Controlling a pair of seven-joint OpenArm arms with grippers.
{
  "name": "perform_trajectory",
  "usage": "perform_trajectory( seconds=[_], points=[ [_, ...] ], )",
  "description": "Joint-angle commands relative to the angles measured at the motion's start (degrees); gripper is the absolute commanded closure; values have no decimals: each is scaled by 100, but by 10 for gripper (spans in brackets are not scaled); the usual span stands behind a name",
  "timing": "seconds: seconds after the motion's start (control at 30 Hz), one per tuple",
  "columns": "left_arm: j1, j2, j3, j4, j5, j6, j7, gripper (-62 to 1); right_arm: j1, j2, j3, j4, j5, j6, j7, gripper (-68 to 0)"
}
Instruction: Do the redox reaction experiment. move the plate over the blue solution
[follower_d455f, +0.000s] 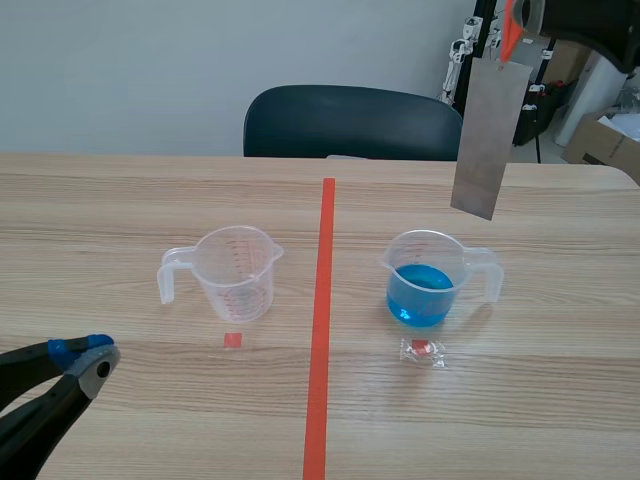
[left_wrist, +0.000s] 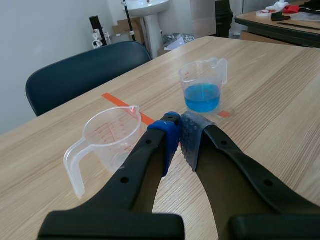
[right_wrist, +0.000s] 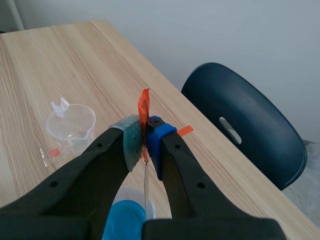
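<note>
The right arm comes in high at the upper right of the scene view, and its right gripper (right_wrist: 145, 137) points nearly level. The fingers are pinched tight on the orange tab (right_wrist: 144, 106) at the top of a grey metal plate (follower_d455f: 489, 135). The plate hangs upright in the air at the upper right of the frame and touches nothing below it. Its lower end sits above the cup of blue solution (follower_d455f: 428, 280), which stands right of centre on the table (follower_d455f: 120, 200). In the right wrist view the plate shows edge-on, running down from between the fingers toward the cup's rim. Whether its end is squarely over the liquid or only over the rim is hard to say.

The left arm lies low at the lower left corner. The left gripper (left_wrist: 180, 137) is closed on nothing, with its pads nearly touching. An empty cup (follower_d455f: 234, 272) stands just ahead of it, left of the red tape line (follower_d455f: 322, 300). A small clear wrapper (follower_d455f: 423, 351) lies just in front of the blue cup. A dark chair (follower_d455f: 350, 122) stands behind the table at top centre.
</note>
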Motion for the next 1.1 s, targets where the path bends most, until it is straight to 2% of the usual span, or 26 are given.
perform_trajectory(
  seconds=[0.0,0.13,0.27,0.63,0.77,0.93,1.07],
  points=[
    [0,-81,0,149,-46,-85,-57,-40,114,-66,26,57,66,22,-24,-4],
    [-212,-155,26,260,-195,-166,413,-40,116,-188,26,48,61,22,-63,-4],
    [-546,-205,144,264,-238,-455,809,-40,116,-295,26,48,-4,26,-63,-4],
    [-1497,-267,778,284,-240,-560,1462,-40,133,-378,26,48,2,52,48,-4],
    [-1840,-267,1029,284,-256,-560,1764,-40,136,-378,26,50,4,216,133,-4],
    [-2312,-264,1377,284,-778,-560,2474,-40,170,-374,28,61,122,260,138,-4],
    [-2616,-264,1644,284,-837,-560,2804,-40,229,-367,28,61,243,385,125,-4]
  ],
)
